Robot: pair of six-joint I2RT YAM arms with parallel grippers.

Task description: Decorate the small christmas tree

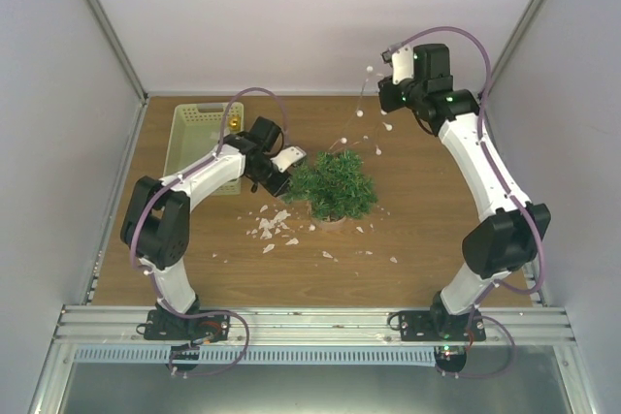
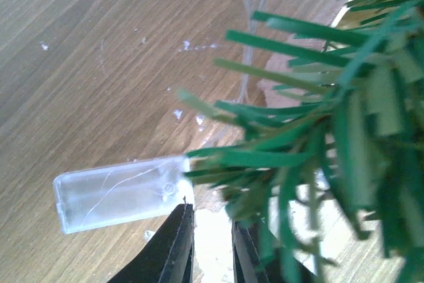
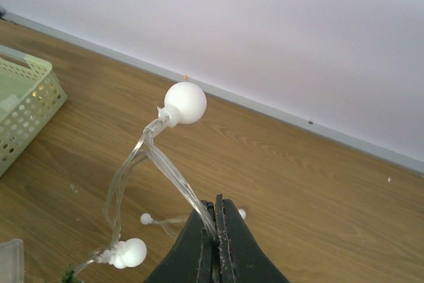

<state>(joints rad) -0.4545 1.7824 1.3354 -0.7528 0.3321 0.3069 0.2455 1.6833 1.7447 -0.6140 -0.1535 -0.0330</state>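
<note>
The small christmas tree [image 1: 333, 184] stands mid-table, with dark green needles over a brownish pot. My left gripper [image 1: 283, 181] is low at the tree's left edge. In the left wrist view the left gripper [image 2: 212, 233] is open with a narrow gap and nothing between its fingers. A clear plastic box [image 2: 122, 193] lies on the table just beyond its left fingertip, against the needles [image 2: 298, 164]. My right gripper [image 1: 381, 94] is raised behind the tree. The right gripper [image 3: 216, 223] is shut on the clear wire of a light string [image 3: 159, 164] with white balls [image 3: 185, 103]. The string [image 1: 374, 138] hangs down to the tree.
A pale yellow-green basket [image 1: 194, 143] sits at the back left with a gold ornament [image 1: 234, 121] in it. White flakes [image 1: 272, 228] are scattered on the wood in front of the tree. Grey walls close in the table on three sides.
</note>
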